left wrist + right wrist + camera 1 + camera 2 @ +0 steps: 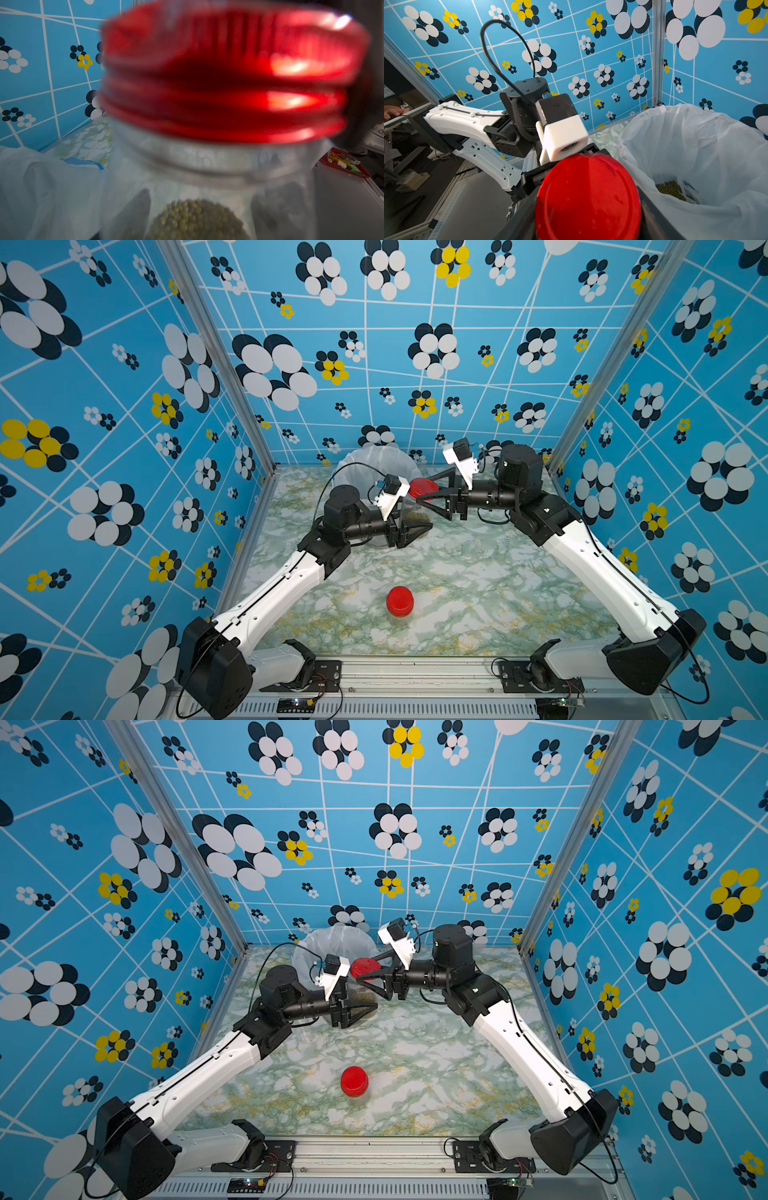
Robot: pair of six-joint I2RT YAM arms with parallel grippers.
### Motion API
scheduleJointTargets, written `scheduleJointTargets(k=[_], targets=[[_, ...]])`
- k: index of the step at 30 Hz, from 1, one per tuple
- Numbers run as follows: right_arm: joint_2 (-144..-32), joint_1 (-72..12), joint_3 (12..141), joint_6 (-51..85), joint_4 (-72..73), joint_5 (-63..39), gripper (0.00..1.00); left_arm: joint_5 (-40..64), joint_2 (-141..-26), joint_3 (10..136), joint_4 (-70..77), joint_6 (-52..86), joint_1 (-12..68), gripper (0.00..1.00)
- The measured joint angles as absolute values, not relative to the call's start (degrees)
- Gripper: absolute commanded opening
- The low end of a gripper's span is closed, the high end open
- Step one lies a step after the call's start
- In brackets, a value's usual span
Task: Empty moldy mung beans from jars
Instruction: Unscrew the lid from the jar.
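Note:
My left gripper (415,528) is shut on a clear jar (207,166) in front of the bin. Its dark fingers (141,209) show through the glass on either side of the mung beans (197,220), which lie in the jar's bottom. The jar's red lid (228,72) sits on the neck, blurred and slightly askew. My right gripper (422,490) is open, with one finger on each side of that lid (588,197). A second jar with a red lid (400,601) stands alone near the table's front in both top views (354,1081).
The bin with the white bag (365,460) stands at the back of the marble table, just behind the held jar. A heap of beans (670,190) lies in the bag (695,145). Patterned walls close in the left, back and right sides.

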State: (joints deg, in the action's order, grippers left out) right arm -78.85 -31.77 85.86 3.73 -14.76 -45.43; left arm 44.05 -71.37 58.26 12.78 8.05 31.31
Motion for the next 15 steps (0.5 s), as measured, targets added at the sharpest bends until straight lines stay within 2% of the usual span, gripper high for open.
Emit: scheduleJointTargets(k=[3,5,15], targets=[[-78.02,-32.58,85.67,3.64,-16.34,-42.17,0.94,41.69,-71.37,58.28,11.92,7.99,31.31,0.28],[-76.62,-32.77,84.36,4.75,-16.01,-39.40,0.95,39.18,-71.37,58.28,11.44,7.97,31.29,0.28],[-75.70,-32.88,83.59,12.08,-13.52,-34.48,0.90,32.64,-71.72,59.35,8.10,6.33,33.10,0.28]])
